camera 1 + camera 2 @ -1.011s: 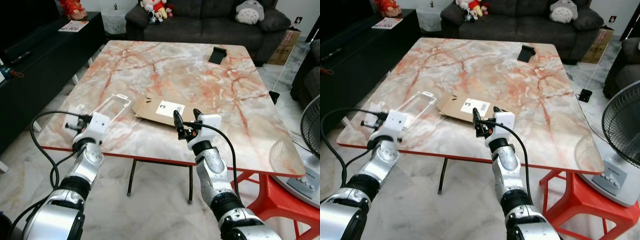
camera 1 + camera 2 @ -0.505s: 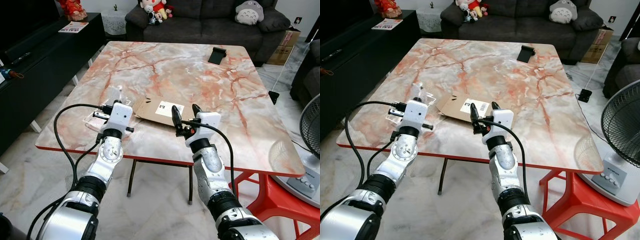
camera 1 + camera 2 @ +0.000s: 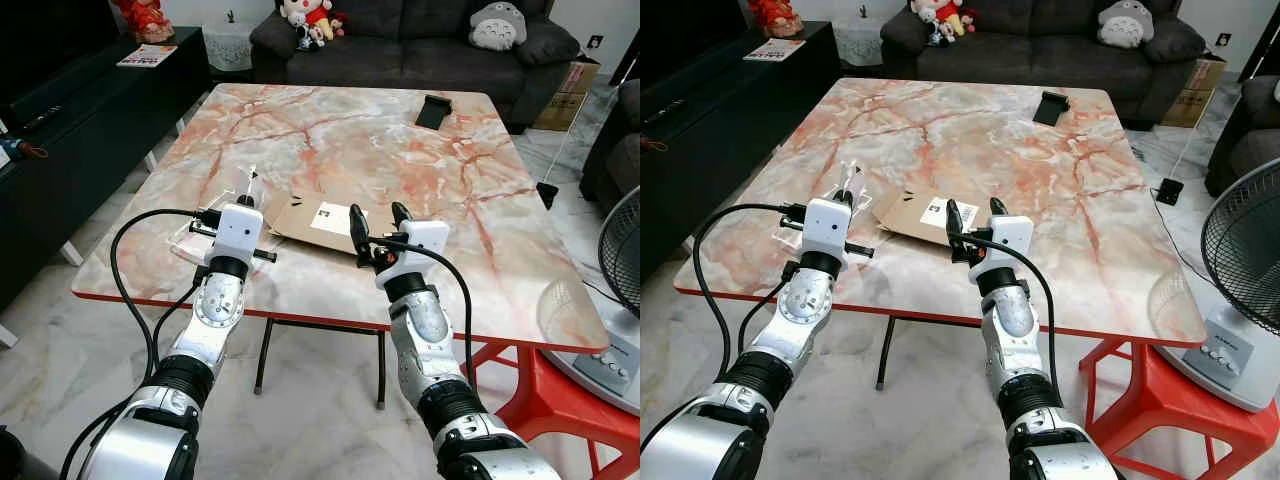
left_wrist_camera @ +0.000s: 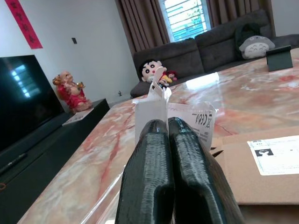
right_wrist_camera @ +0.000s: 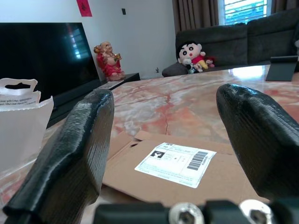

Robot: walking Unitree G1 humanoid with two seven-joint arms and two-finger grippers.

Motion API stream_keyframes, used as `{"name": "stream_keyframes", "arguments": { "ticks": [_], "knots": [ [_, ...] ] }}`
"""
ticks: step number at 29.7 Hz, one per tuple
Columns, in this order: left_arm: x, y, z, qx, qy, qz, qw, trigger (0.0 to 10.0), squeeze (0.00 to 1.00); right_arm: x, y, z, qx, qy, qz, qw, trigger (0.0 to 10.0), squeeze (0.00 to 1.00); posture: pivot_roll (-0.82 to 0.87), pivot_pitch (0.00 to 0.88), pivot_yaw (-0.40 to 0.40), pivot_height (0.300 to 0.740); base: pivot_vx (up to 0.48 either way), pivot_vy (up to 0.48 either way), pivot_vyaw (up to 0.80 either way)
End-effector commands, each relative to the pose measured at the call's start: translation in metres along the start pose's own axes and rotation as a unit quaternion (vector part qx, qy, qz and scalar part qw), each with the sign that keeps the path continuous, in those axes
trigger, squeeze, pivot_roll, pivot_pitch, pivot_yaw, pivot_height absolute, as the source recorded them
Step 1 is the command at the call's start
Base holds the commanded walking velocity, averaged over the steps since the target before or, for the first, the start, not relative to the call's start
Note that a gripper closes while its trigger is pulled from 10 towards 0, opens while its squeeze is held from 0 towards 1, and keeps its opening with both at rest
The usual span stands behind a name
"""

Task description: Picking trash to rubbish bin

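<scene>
The left gripper (image 4: pixel 169 140) hides the lower part of the clear plastic packaging (image 4: pixel 180 114), so where its closed jaws meet the plastic cannot be made out. The print on that packaging is too small to read. The right gripper (image 3: pixel 376 222) covers the near edge of the flattened cardboard (image 3: pixel 300 215). The white label (image 5: pixel 176 157) on the cardboard is too fine to read. The fan (image 3: pixel 1244 262) is cut off by the picture's edge

Head stereo downward; wrists tabletop-level.
</scene>
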State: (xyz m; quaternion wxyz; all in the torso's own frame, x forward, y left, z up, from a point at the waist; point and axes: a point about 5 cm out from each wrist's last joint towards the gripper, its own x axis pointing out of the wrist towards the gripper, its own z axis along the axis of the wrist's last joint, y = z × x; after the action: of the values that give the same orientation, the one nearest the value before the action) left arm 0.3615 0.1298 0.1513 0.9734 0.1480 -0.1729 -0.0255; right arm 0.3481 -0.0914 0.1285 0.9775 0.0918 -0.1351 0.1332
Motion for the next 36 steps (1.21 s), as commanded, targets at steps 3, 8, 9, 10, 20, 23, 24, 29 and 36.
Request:
{"name": "stream_keyframes", "arguments": {
  "ticks": [3,8,9,10,20,23,24,29,36],
  "knots": [
    [-0.0004,0.0036,-0.0009,-0.008,-0.001,0.007,1.0,10.0,0.0,0.0054,0.0012,0.0092,-0.003,-0.022,0.001,1.0,10.0,0.0,-0.04,0.0,0.011,0.74,0.0,0.0,0.0],
    [0.0,0.0035,-0.0004,-0.007,-0.002,0.007,1.0,10.0,0.0,0.0042,-0.0008,0.0084,-0.004,-0.019,-0.001,1.0,10.0,0.0,-0.04,0.0,0.007,0.74,0.0,0.0,0.0],
    [0.0,0.0034,-0.0003,-0.007,-0.002,0.008,1.0,10.0,0.0,0.0042,-0.0011,0.0084,-0.005,-0.019,-0.001,1.0,10.0,0.0,-0.04,0.0,0.007,0.74,0.0,0.0,0.0],
    [0.0,0.0034,-0.0003,-0.007,-0.002,0.008,1.0,10.0,0.0,0.0042,-0.0011,0.0084,-0.005,-0.019,-0.001,1.0,10.0,0.0,-0.04,0.0,0.007,0.74,0.0,0.0,0.0],
    [-0.0009,0.0047,-0.001,-0.005,-0.002,0.011,1.0,10.0,0.0,0.0021,-0.0046,0.0065,-0.006,-0.014,-0.007,1.0,10.0,0.0,-0.04,0.0,0.005,0.74,-0.098,0.0,0.0],
    [-0.0011,0.0056,-0.0014,-0.004,-0.002,0.012,1.0,10.0,0.0,0.0018,-0.0054,0.0064,-0.007,-0.013,-0.008,1.0,10.0,0.0,-0.04,0.0,0.005,0.74,-0.282,0.0,0.0],
    [-0.0011,0.0056,-0.0015,-0.004,-0.002,0.012,1.0,10.0,0.0,0.0018,-0.0055,0.0064,-0.007,-0.013,-0.008,1.0,10.0,0.0,-0.04,0.0,0.005,0.74,-0.285,0.0,0.0],
    [-0.0016,0.0059,-0.002,-0.002,-0.001,0.013,1.0,10.0,0.0,0.0007,-0.0072,0.0055,-0.016,-0.01,-0.009,1.0,10.0,0.0,-0.04,0.0,0.003,0.74,-0.291,0.0,0.0],
    [-0.0016,0.0067,-0.0023,-0.001,0.0,0.015,1.0,10.0,0.0,0.0004,-0.0079,0.0054,-0.018,-0.008,-0.01,1.0,10.0,0.0,-0.04,0.0,0.002,0.74,-0.291,0.0,0.0]
  ]
}}
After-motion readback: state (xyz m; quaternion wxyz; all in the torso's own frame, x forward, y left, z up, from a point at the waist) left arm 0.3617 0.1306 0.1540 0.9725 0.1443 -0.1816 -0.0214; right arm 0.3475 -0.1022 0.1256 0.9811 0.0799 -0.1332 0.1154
